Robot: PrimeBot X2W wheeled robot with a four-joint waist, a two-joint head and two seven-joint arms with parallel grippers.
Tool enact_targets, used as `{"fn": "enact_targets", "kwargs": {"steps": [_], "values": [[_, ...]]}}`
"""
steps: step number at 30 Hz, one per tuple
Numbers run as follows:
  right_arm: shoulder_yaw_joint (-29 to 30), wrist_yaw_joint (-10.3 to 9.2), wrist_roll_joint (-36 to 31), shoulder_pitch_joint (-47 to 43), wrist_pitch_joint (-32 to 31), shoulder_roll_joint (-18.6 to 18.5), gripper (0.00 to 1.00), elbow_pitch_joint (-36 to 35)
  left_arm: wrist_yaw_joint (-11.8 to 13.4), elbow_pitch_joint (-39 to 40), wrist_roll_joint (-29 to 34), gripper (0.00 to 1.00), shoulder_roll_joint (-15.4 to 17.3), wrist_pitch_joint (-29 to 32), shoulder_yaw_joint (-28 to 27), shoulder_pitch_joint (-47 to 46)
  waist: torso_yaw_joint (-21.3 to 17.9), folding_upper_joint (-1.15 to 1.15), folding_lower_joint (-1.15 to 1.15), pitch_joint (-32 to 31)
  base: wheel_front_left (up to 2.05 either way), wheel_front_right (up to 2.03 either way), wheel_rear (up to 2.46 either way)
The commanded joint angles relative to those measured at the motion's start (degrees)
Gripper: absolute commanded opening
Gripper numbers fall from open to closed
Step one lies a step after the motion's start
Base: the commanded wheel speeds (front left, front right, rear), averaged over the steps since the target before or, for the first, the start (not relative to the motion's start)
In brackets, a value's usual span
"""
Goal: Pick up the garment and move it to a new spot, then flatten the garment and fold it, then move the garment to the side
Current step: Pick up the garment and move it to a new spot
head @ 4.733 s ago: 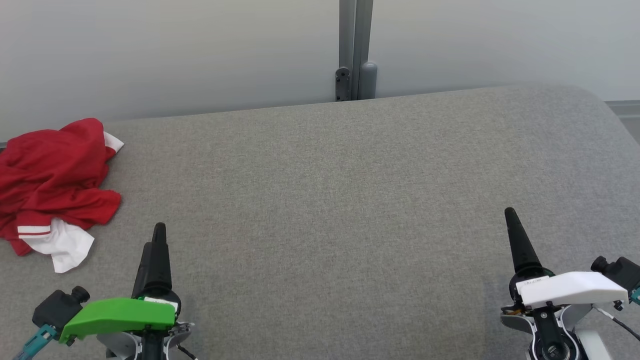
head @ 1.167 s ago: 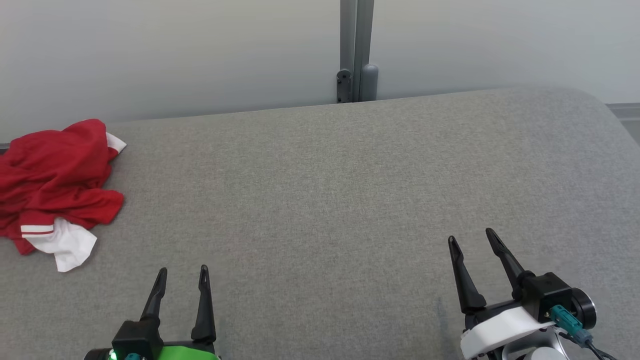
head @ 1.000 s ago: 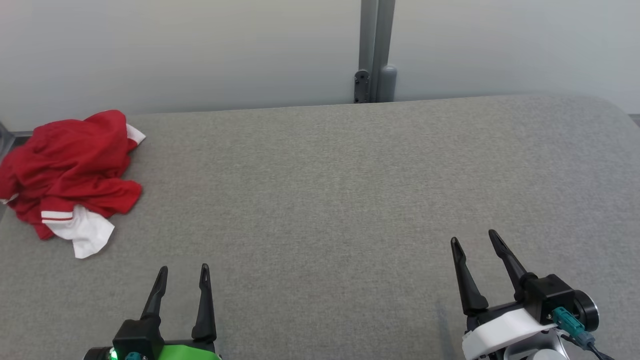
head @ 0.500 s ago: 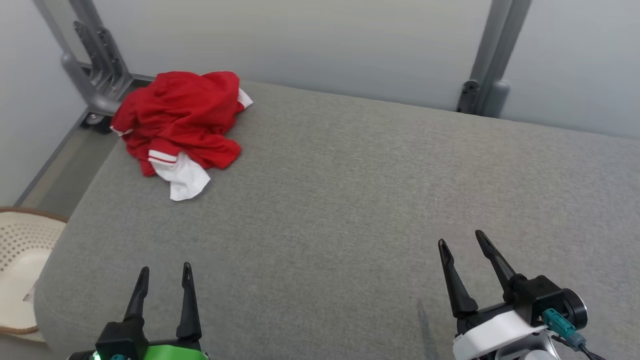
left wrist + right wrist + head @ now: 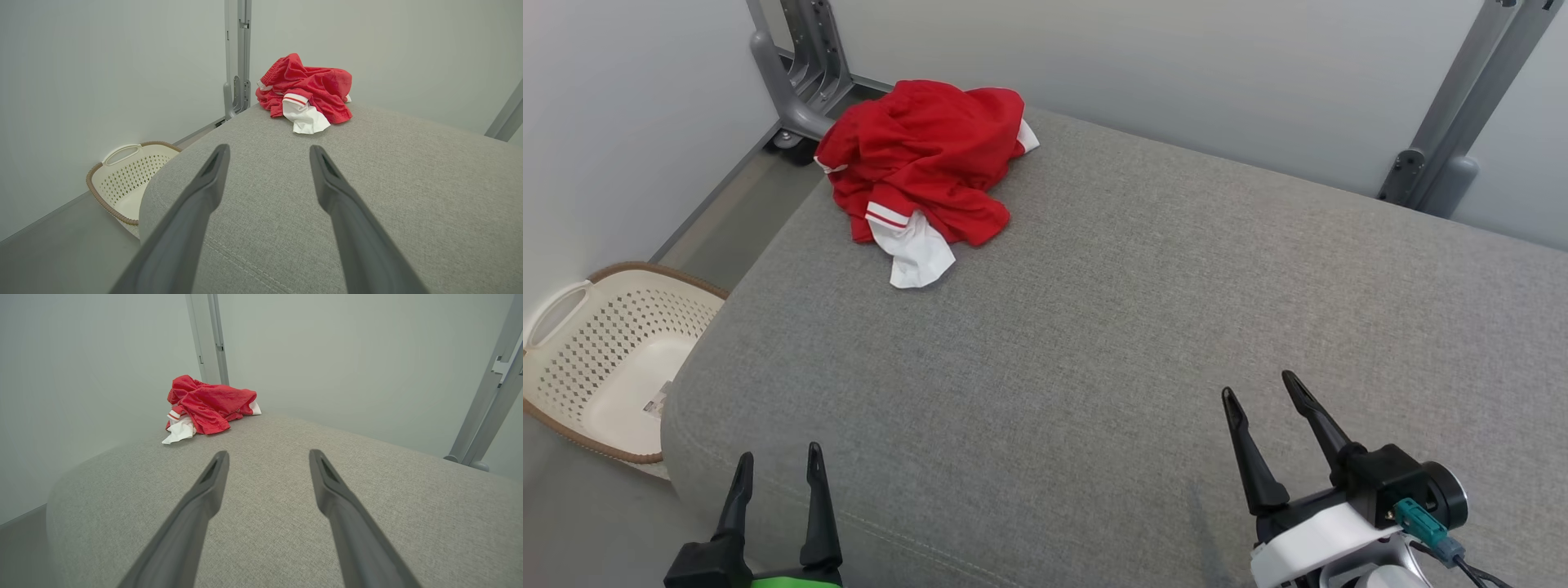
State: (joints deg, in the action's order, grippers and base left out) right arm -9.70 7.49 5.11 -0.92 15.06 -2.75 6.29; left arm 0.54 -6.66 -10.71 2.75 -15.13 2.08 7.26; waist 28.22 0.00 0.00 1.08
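Between the red garment [image 5: 923, 155] and our left gripper [image 5: 778, 453] and right gripper [image 5: 1258, 384] we see nothing but bare grey padded surface [image 5: 1094, 310], so either one has an open path straight across. The wall [image 5: 1176, 73] stands close behind the garment, and a metal post [image 5: 796, 73] rises just beside its far left, hemming in that corner. Off the surface's left edge a laundry basket [image 5: 613, 351] sits on the floor near our left gripper, and a second post [image 5: 1454, 106] stands at the far right, well apart.
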Motion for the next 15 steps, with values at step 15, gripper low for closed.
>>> {"fn": "enact_targets", "kwargs": {"steps": [15], "values": [[2.79,0.0,-3.68,3.93,0.18,-0.24,1.0,-1.82,-3.77,-1.54,3.3,1.0,6.4,-0.01,-2.54,-16.82,-7.93,0.0,0.0,9.54,0.0,0.0,0.0]]}}
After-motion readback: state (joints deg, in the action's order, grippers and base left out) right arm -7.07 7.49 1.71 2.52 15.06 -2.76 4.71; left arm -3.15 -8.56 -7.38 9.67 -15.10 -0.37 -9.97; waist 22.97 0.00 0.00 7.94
